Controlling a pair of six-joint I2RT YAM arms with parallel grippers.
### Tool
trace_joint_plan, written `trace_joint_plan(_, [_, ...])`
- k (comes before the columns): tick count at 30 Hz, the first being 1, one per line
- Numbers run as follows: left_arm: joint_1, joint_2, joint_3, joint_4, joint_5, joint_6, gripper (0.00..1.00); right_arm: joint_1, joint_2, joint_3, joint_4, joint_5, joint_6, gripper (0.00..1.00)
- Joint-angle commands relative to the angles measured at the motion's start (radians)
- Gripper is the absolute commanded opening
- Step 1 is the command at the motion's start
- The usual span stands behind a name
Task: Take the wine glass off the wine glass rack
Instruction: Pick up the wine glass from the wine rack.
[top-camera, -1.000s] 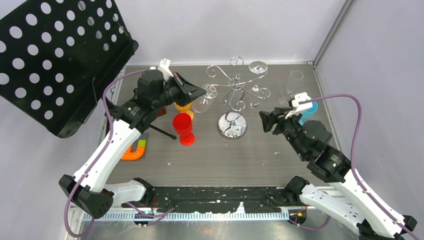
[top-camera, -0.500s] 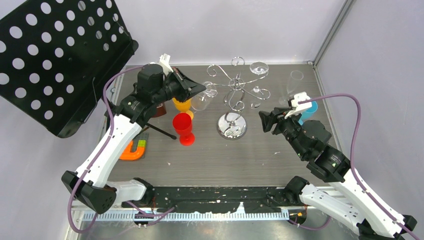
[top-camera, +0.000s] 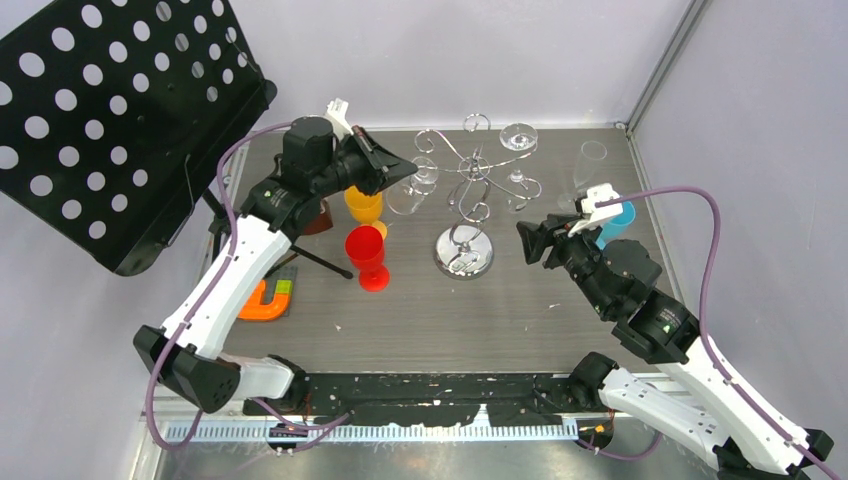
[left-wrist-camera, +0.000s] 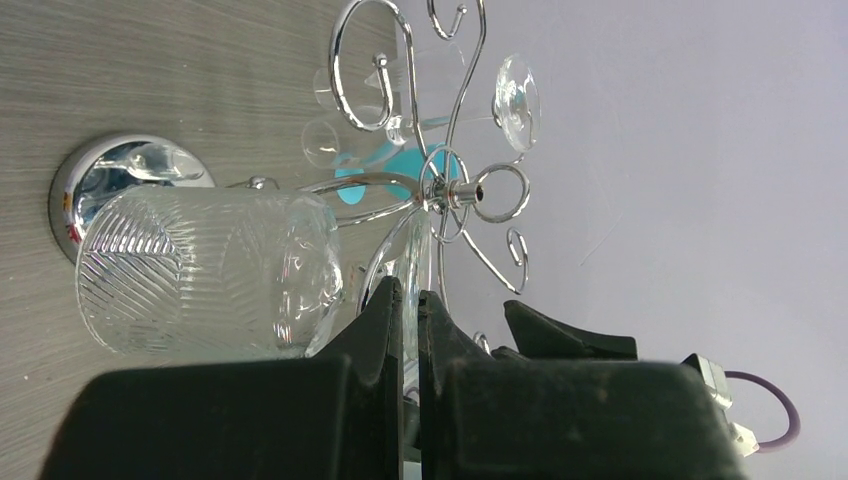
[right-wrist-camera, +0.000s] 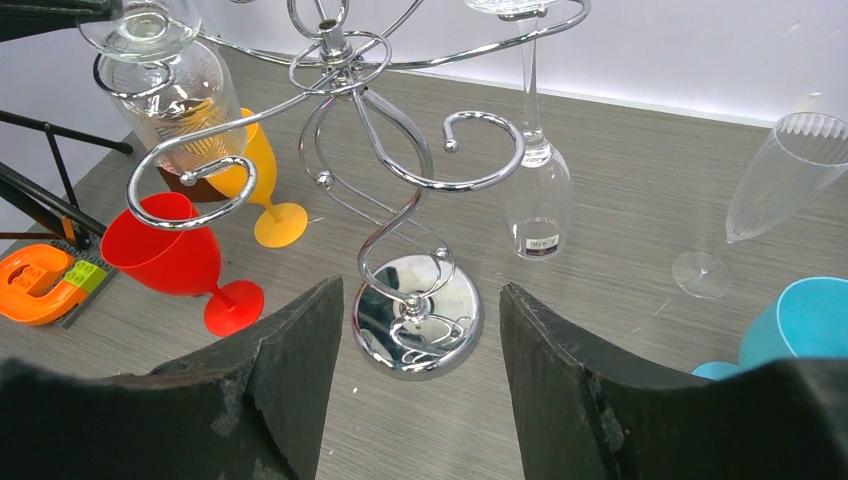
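- Top view: the left fingers reach in from the left to the ribbed wine glass, which hangs at a scroll arm on the left side of the wine glass rack. The right fingers sit apart from the rack, to its right, carrying nothing. A second glass hangs on the far right arm.
- Left wrist view: the left fingers are drawn narrow, pinching what looks like the rim of the foot past the bowl of the wine glass. The hub of the wine glass rack lies just beyond.
- Right wrist view: the right fingers are spread wide and empty, framing the base of the wine glass rack on the table. The foot of the wine glass sits above its chrome curl, with the stem threaded through it. The grip looks made, but the glass is not yet off. Sliding the stem out of the curl and carrying the glass clear is left.
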Motion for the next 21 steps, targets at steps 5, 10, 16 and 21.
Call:
trace_joint_plan(5, [0.005,0.037,0.089,0.144,0.106,-0.004,0.0,-0.005,0.012,-0.001,0.055,-0.003,0.0,0.65])
trace_joint_plan(10, [-0.002,0.05,0.105,0.144,0.147,0.009,0.0,-0.005,0.017,-0.006,0.06,-0.009,0.005,0.64])
trace_joint_plan(16, [-0.016,0.053,0.129,0.117,0.169,0.034,0.0,-0.004,0.017,-0.009,0.061,-0.012,0.012,0.64])
trace_joint_plan(21, [-0.031,0.068,0.16,0.063,0.201,0.079,0.0,-0.005,0.011,-0.005,0.054,-0.011,0.013,0.64])
